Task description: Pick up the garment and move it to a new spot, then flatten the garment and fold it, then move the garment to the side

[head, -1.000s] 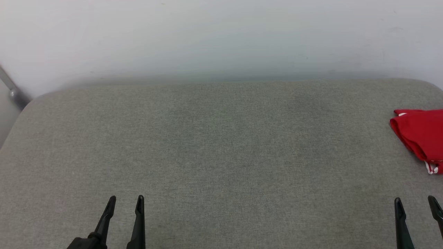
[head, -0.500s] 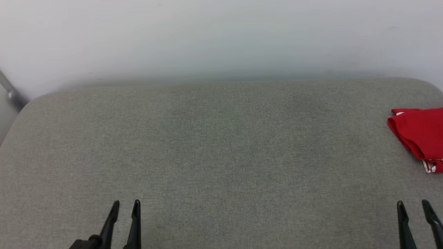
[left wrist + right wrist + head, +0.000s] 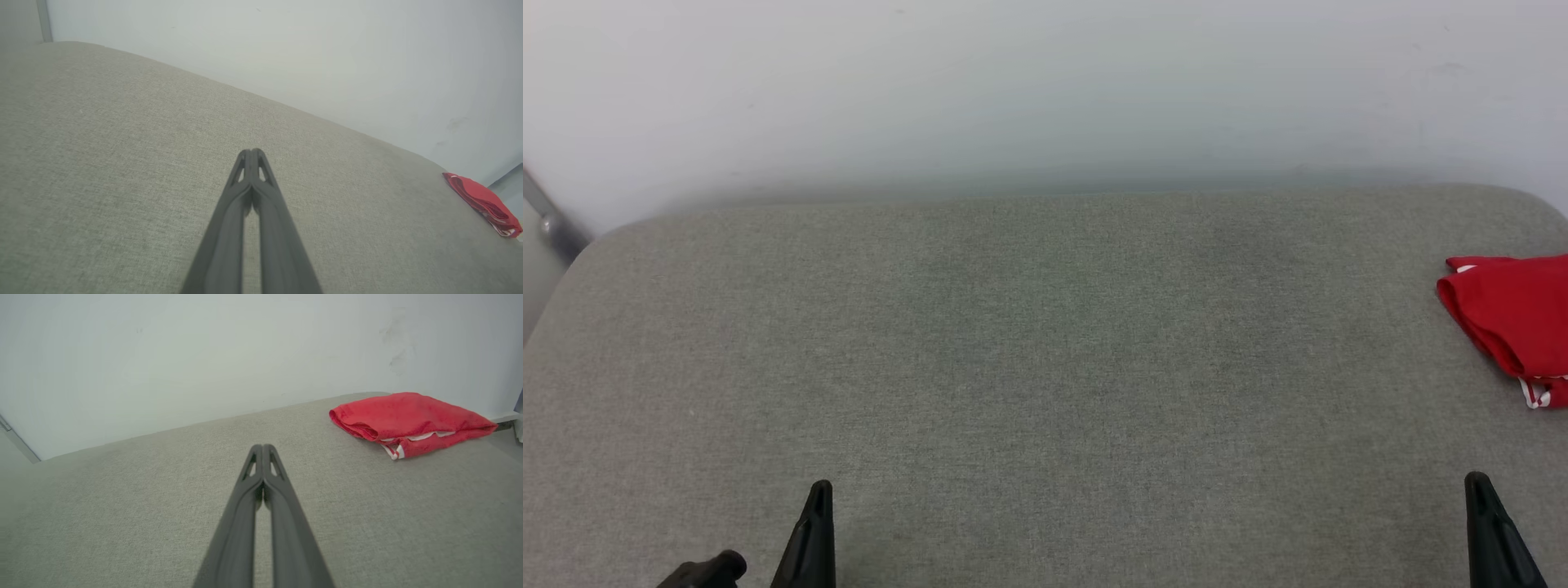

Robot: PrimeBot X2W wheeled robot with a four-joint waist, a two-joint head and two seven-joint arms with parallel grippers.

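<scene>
One garment (image 3: 1507, 314), two hands, one counter (image 3: 1045, 367).
Counted: a single red garment with one strip of striped trim (image 3: 1538, 396) showing; two dark hands, the left hand (image 3: 821, 488) and the right hand (image 3: 1474, 478), each of two long fingers (image 3: 226, 237), four fingers in all; one grey counter; one pale wall (image 3: 1045, 82); one metal bar (image 3: 554, 227).

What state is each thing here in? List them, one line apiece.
Soft red T-shirt with red-and-white striped trim: folded into a compact bundle, lying on the grey fabric surface near its right end, held by neither hand.
Left hand: shut, empty, far from the shirt.
Right hand: shut, empty, short of the shirt and not touching it.
</scene>
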